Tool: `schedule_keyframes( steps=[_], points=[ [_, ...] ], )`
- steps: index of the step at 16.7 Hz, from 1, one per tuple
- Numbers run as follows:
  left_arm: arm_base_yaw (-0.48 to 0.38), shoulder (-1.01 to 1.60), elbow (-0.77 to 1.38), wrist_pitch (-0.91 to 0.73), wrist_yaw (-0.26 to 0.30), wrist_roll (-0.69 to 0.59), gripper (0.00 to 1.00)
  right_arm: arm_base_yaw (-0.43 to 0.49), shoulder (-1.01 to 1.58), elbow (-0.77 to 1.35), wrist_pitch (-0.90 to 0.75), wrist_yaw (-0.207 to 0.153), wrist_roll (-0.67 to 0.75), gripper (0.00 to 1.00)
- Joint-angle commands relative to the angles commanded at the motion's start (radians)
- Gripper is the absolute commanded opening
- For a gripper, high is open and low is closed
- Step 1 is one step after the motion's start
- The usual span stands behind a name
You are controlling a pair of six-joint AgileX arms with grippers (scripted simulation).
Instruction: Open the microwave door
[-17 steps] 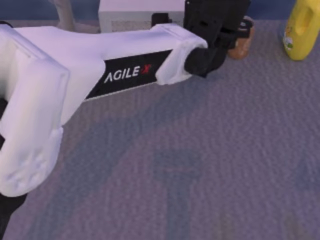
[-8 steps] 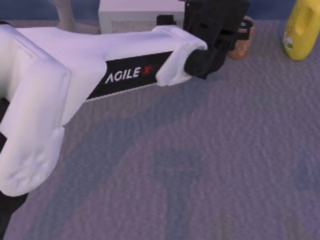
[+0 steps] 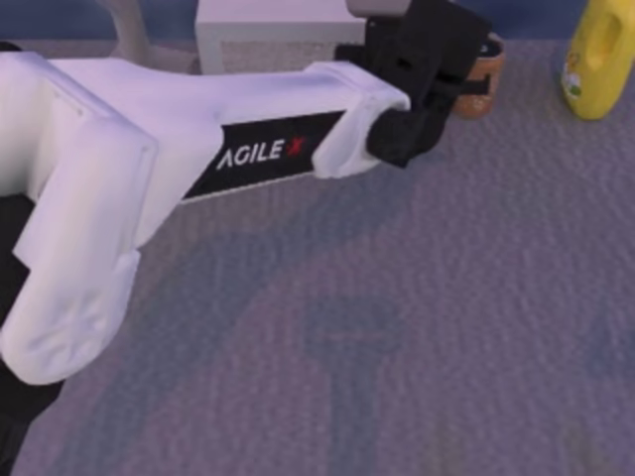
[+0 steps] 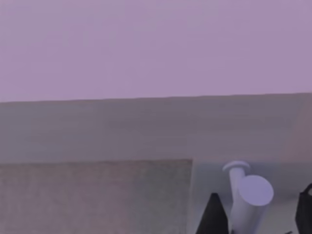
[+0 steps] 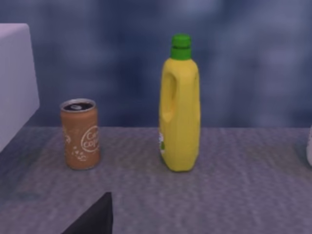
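Grey, pebbled tabletop (image 3: 417, 327) filled most of the top view, with a dark blue backdrop behind it. From the left side, my left arm (image 3: 149, 159) reached diagonally across toward the far edge, its white link carrying the AgileX name. At that far edge sat the microwave (image 3: 268, 25), a white box of which only the top and a strip of speckled front showed past the arm. The left gripper (image 4: 256, 217) was right up against the microwave's front. In the left wrist view I saw the microwave door (image 4: 92, 195), with its mesh window, closed flat, and just beside the window its pale upright bar handle, seen from the top end. Two dark fingertips (image 4: 213, 217) stood on either side of that handle, apart from each other, so the claw was spread with the handle between them; I could not tell whether either tip touched it.

Right of the wrist stood a brown drink can (image 5: 80, 134), upright, and farther right a yellow bottle (image 5: 180, 117) with a green cap. My right gripper showed only as a dark sliver in its own wrist view, so I could not tell its state.
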Motion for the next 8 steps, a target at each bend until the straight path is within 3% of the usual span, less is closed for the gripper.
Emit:
schedule_keyframes(
  steps=[6,7,8],
  points=[
    [0.000,0.000,0.000,0.000,0.000,0.000,0.00,0.000,0.000,0.000,0.000,0.000,0.000,1.00],
    [-0.054,-0.016,-0.053,-0.012,-0.001,0.002,0.00,0.000,0.000,0.000,0.000,0.000,0.000,1.00],
    [-0.054,-0.019,-0.056,-0.010,-0.002,0.001,0.00,0.000,0.000,0.000,0.000,0.000,0.000,1.00]
  ],
)
